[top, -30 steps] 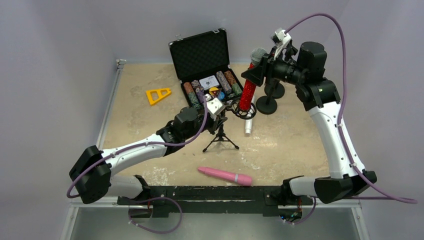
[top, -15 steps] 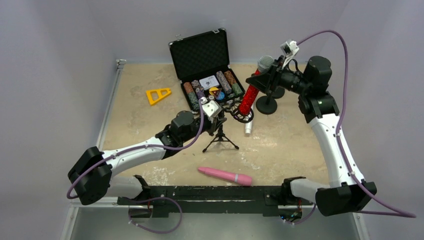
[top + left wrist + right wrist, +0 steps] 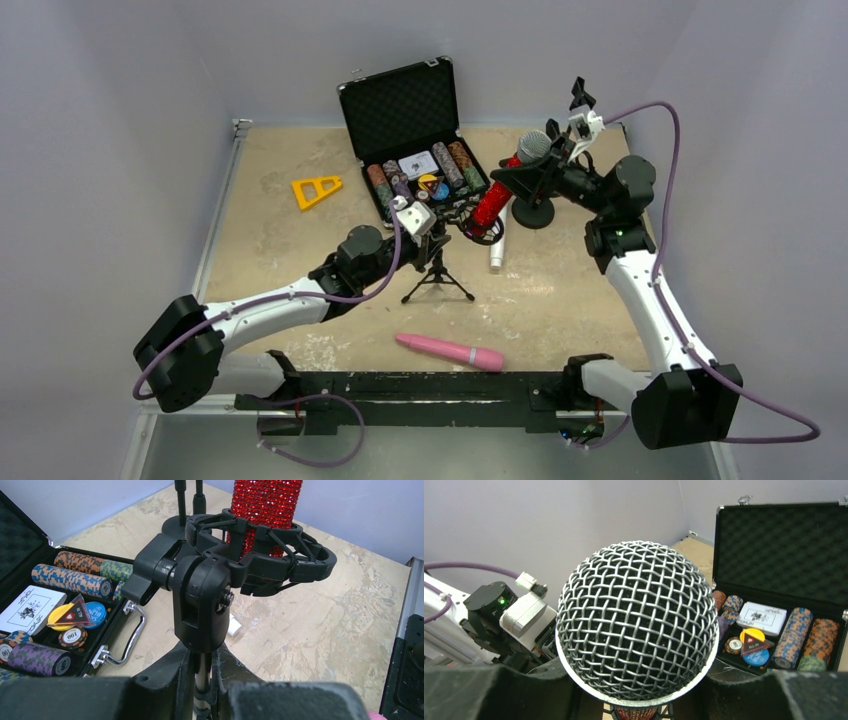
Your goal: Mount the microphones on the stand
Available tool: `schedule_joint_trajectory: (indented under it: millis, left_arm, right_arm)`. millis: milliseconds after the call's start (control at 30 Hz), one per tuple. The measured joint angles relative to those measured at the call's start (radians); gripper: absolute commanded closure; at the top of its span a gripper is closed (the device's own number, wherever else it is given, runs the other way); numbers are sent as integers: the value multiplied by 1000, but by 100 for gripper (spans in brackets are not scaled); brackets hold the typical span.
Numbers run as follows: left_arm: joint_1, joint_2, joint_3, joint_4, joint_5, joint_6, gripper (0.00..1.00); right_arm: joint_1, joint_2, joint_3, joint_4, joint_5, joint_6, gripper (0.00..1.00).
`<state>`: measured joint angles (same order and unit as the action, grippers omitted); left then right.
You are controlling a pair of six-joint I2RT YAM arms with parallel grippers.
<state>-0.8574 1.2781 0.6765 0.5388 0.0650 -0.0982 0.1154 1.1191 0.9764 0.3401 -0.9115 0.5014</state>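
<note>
From above: the right gripper (image 3: 518, 172) is pinching the tilted red microphone (image 3: 491, 203), its lower end sitting inside the ring (image 3: 483, 232) of the stand (image 3: 438, 282); pink microphone (image 3: 450, 351) and white microphone (image 3: 496, 256) are lying nearby.
Left wrist: left gripper (image 3: 202, 679) is clamping the stand's pole (image 3: 201, 662).
Right wrist: mesh head (image 3: 639, 620) is filling the frame.

Left fingers (image 3: 165, 672) pinched tight, arm (image 3: 280, 300) low — right fingers (image 3: 474, 692) gripping, arm (image 3: 650, 290) raised
</note>
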Motion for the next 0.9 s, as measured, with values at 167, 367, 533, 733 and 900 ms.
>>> schedule_joint_trajectory:
  millis: [167, 367, 533, 733, 900]
  left_arm:
    - [0, 1, -4, 13, -2, -13, 100]
    - [0, 5, -6, 24, -1, -15, 100]
    - [0, 6, -8, 28, -1, -19, 100]
    - [0, 9, -8, 33, 3, -18, 100]
    - [5, 9, -8, 34, 15, -19, 100]
  right_arm:
    - [3, -31, -83, 150, -32, -6, 100]
    - [51, -2, -211, 240, -92, -68, 100]
    - [68, 13, -235, 258, -122, -116, 93]
    - [70, 23, -169, 117, -143, -187, 46]
    - [61, 24, -84, -119, -154, -267, 15]
